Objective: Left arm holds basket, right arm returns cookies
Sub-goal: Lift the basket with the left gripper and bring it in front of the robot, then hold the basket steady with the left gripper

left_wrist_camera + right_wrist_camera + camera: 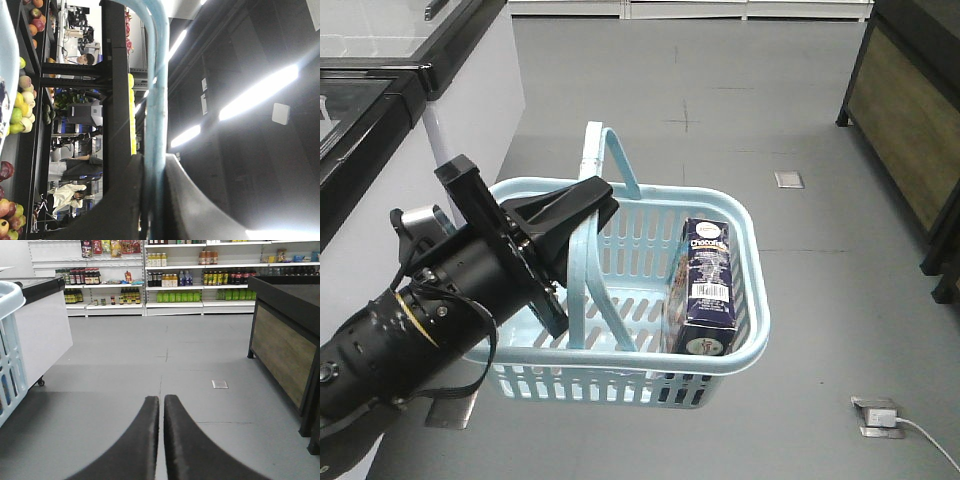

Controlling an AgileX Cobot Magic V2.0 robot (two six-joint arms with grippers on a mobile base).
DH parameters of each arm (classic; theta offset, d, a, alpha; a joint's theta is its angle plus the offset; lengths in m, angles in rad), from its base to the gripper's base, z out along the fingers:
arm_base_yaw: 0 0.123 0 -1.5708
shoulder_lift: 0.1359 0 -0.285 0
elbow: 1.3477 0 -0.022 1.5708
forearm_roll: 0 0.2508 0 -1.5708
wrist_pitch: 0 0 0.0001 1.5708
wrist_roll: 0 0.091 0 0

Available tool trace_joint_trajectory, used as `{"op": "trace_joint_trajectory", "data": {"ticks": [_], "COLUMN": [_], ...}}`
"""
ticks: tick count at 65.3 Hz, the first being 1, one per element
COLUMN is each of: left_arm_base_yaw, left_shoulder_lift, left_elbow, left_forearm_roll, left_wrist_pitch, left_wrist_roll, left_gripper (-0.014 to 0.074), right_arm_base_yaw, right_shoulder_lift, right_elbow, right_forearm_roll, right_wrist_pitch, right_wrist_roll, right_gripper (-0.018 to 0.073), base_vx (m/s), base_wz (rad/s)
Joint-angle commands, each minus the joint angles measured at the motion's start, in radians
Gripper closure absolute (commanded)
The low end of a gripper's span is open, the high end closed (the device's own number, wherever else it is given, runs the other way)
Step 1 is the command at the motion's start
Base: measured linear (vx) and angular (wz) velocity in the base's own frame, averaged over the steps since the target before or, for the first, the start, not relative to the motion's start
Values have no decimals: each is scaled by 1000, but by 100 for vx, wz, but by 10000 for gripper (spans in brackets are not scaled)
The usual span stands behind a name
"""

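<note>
The light blue basket (740,215) hangs above the grey floor, and my left gripper (588,212) is shut on one of its hoop handles (582,270). In the left wrist view that blue handle (159,90) runs straight between the two black jaws of the left gripper (154,172), which press on it. The navy cookies carton (708,290) stands inside the basket against its right wall. My right gripper (161,399) is shut with nothing between its fingers, high over the floor. The basket's slotted side (7,350) shows at the left edge of that view.
A chest freezer (380,80) stands to the left and a dark wooden display stand (910,130) to the right. A floor socket plate (788,179) and a power adapter (878,415) lie on the floor. Shelves of bottles (175,280) line the far wall.
</note>
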Motion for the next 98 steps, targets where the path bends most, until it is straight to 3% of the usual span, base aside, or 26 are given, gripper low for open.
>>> {"op": "trace_joint_trajectory", "data": {"ticks": [1, 19, 37, 98], "left_arm_base_yaw": [-26, -76, -126, -135], "left_shoulder_lift": [-44, -44, -44, -44], "left_elbow": [-22, 41, 77, 78], "left_forearm_roll": [-56, -175, -218, -202], "left_wrist_pitch": [-149, -219, -262, -271], "left_wrist_roll": [6, 69, 100, 117], "left_gripper": [599, 599, 599, 599], "right_arm_base_yaw": [-5, -5, -5, -5], "right_shoulder_lift": [-9, -9, -9, -9], "right_elbow": [18, 18, 18, 18], "right_forearm_roll": [-3, -3, -3, -3], "right_wrist_pitch": [-76, -76, -76, -76], "right_wrist_roll": [-9, -9, -9, -9], "right_gripper": [566, 566, 566, 566], "base_vx": [0, 0, 0, 0], "base_wz": [0, 0, 0, 0]}}
